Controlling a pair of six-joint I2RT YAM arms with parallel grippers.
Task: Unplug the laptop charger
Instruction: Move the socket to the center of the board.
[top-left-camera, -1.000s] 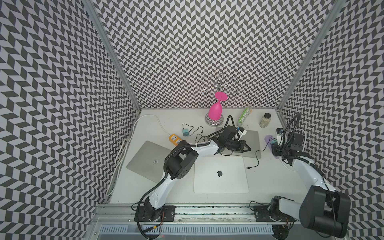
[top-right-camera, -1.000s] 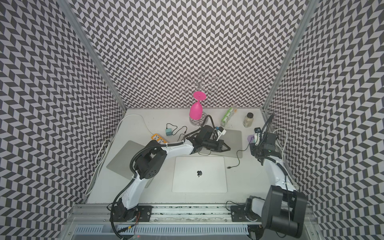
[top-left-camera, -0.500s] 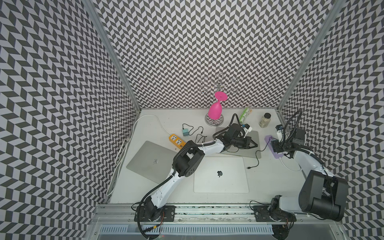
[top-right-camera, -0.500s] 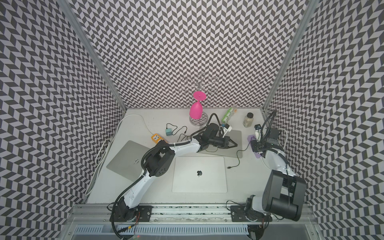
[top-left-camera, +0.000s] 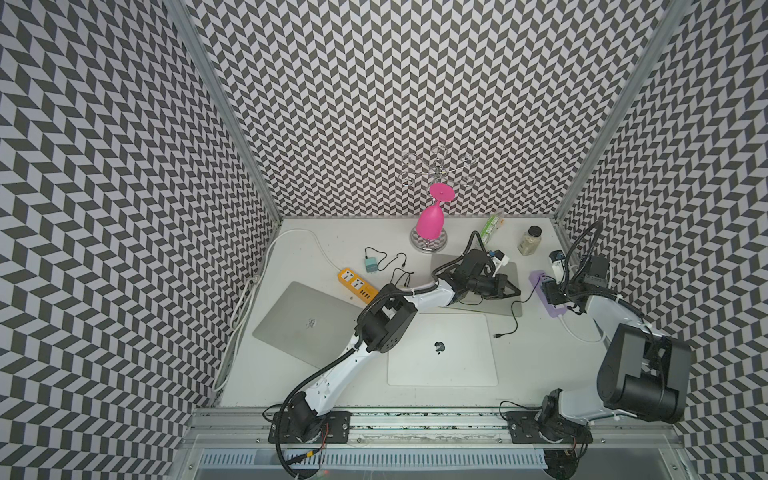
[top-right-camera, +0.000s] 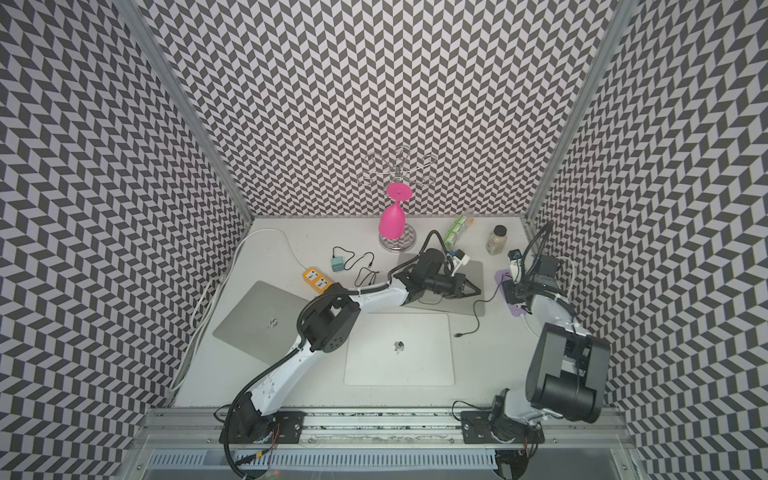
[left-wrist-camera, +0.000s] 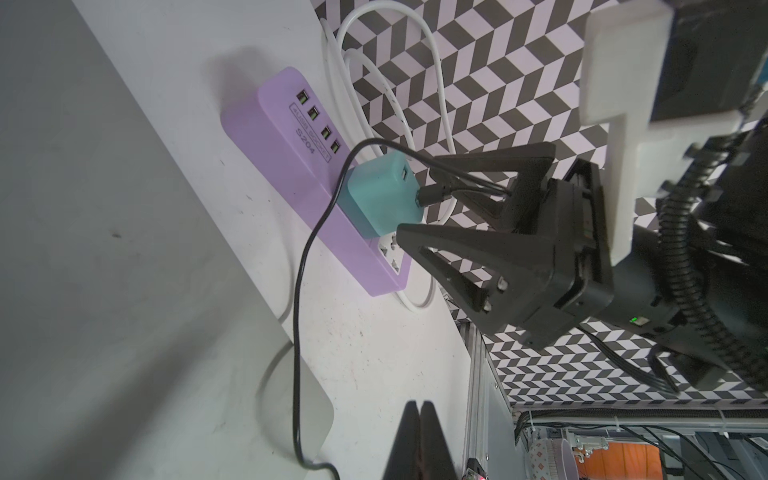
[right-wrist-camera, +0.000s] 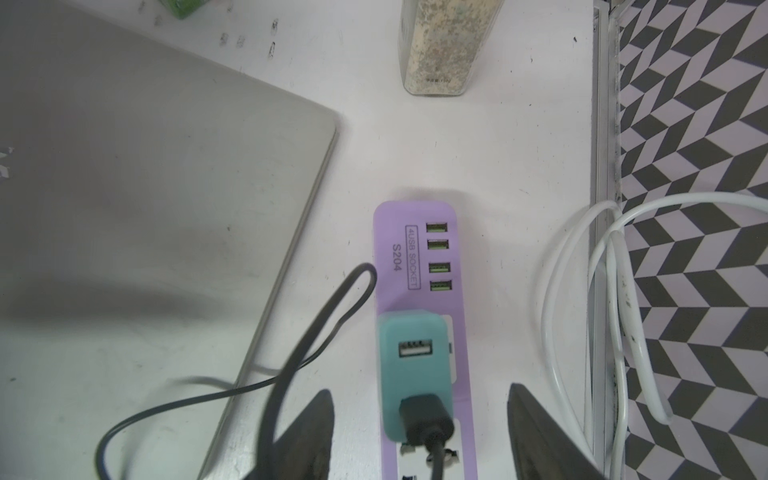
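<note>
Jaws of right gripper (right-wrist-camera: 419, 415) stand apart, straddling teal charger (right-wrist-camera: 409, 365), gap either side. Charger seated in purple power strip (right-wrist-camera: 415, 249) on bench (right-wrist-camera: 498, 145). Left gripper (left-wrist-camera: 417, 409) jaws pressed together over grey laptop (top-left-camera: 507, 270), apart from charger.

left arm: stretched far forward, low
left tool (top-left-camera: 515, 291): jaws pressed together
right tool (right-wrist-camera: 419, 394): jaws apart, pointing down

A: Power strip (right-wrist-camera: 415, 214)?
B: Smooth matt plastic. Charger (right-wrist-camera: 399, 374) same.
A: Laptop lid (right-wrist-camera: 145, 187)?
B: Matt metal, smudged. Bench (right-wrist-camera: 498, 145) smooth, scuffed. White cable (right-wrist-camera: 544, 299) glossy, black cord (left-wrist-camera: 296, 332) rubbery matt.
</note>
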